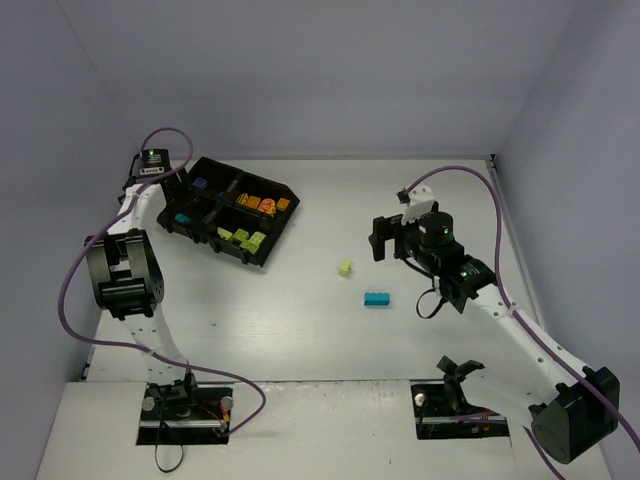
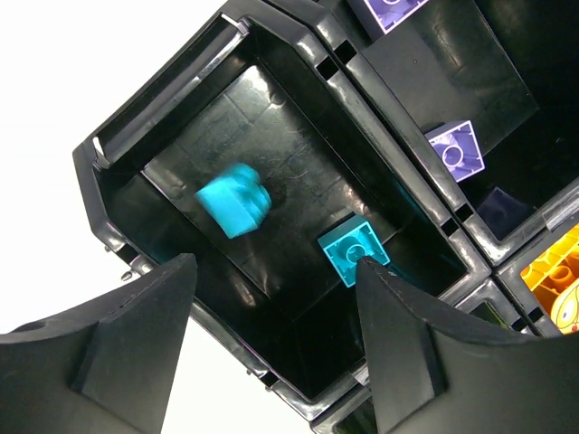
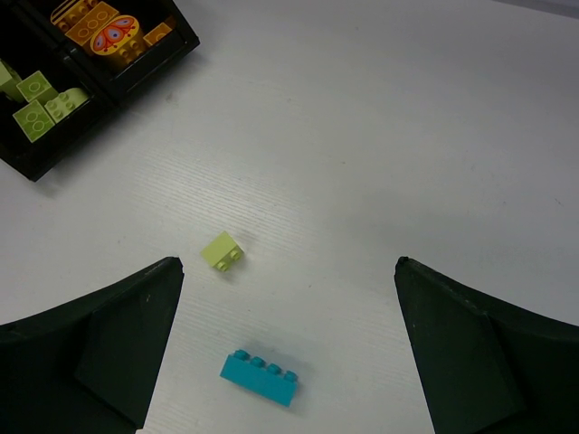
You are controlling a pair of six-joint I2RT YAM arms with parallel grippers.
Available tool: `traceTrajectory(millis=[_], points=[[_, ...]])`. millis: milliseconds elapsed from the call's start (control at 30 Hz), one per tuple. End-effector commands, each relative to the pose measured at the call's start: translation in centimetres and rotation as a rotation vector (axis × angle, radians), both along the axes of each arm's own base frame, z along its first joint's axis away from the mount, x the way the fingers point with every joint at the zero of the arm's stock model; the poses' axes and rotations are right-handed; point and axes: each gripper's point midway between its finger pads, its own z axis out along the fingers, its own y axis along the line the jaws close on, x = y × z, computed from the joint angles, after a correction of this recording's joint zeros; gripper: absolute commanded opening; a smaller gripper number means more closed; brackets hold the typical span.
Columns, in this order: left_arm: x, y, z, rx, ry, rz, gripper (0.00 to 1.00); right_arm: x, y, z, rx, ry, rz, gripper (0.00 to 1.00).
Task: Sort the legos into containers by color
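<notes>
The black tray (image 1: pixel 264 181) lies at the back left. My left gripper (image 1: pixel 178 200) hangs open over its near-left compartment. In the left wrist view the open gripper (image 2: pixel 276 262) is empty; below it a blurred teal brick (image 2: pixel 233 201) and a second teal brick (image 2: pixel 353 251) sit in that compartment (image 2: pixel 163 101). Purple bricks (image 2: pixel 457 149) lie in the adjoining one. My right gripper (image 1: pixel 388 240) is open and empty, above a loose yellow-green brick (image 1: pixel 345 268) and a long teal brick (image 1: pixel 377 299); both show between its fingers (image 3: pixel 223 252) (image 3: pixel 260 377).
Orange bricks (image 1: pixel 262 206) and yellow-green bricks (image 1: pixel 243 239) fill the tray's right compartments, also seen in the right wrist view at top left (image 3: pixel 104 32) (image 3: pixel 36 104). White walls close the table at back and sides.
</notes>
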Motion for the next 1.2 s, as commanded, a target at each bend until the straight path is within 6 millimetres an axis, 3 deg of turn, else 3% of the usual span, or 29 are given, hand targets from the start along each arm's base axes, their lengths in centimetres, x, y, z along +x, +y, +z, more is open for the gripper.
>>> traceTrajectory(millis=[0, 100, 133, 233, 267, 333, 367, 433, 467, 533, 567, 700, 967, 1167], points=[[0.2, 0.0, 4.7, 0.019, -0.111, -0.015, 0.65, 0.7, 0.5, 1.9, 0.043, -0.055, 0.007, 1.0], [-0.5, -2.1, 5.5, -0.011, -0.127, -0.069, 0.65, 1.0, 0.0, 1.9, 0.037, -0.058, -0.016, 1.0], [-0.9, -3.0, 6.6, -0.013, -0.152, -0.092, 0.65, 1.1, -0.3, 1.9, 0.033, -0.06, -0.032, 1.0], [-2.2, -9.3, 7.9, -0.008, -0.176, -0.242, 0.65, 1.6, -1.8, 1.6, 0.027, -0.054, -0.099, 1.0], [-2.7, -12.6, 8.0, -0.014, -0.182, -0.323, 0.65, 1.8, -2.4, 1.5, 0.03, -0.051, -0.124, 1.0], [-3.8, -16.1, 8.0, -0.057, -0.179, -0.41, 0.65, 2.0, -3.5, 1.1, 0.047, -0.036, -0.167, 1.0], [-4.6, -18.9, 8.1, -0.075, -0.179, -0.475, 0.65, 2.0, -3.9, 1.0, 0.054, -0.033, -0.188, 1.0], [-5.7, -21.4, 8.3, -0.069, -0.181, -0.526, 0.65, 2.2, -4.9, 0.6, 0.063, -0.018, -0.225, 1.0], [-6.7, -24.1, 8.3, -0.081, -0.182, -0.584, 0.65, 2.1, -5.4, 0.4, 0.075, -0.008, -0.251, 1.0], [-7.7, -26.8, 8.4, -0.107, -0.188, -0.627, 0.65, 2.2, -6.2, 0.0, 0.084, 0.005, -0.292, 1.0], [-8.8, -29.4, 8.0, -0.115, -0.178, -0.683, 0.65, 2.2, -6.6, -0.2, 0.09, 0.014, -0.313, 1.0], [-10.6, -34.8, 5.9, -0.112, -0.148, -0.792, 0.65, 2.1, -7.5, -0.8, 0.101, 0.032, -0.342, 1.0], [-12.1, -41.9, 1.2, -0.105, -0.098, -0.96, 0.65, 1.5, -8.7, -1.3, 0.113, 0.046, -0.383, 1.0], [-12.8, -44.9, -1.3, -0.102, -0.096, -1.023, 0.64, 1.3, -8.9, -1.3, 0.117, 0.053, -0.383, 1.0]])
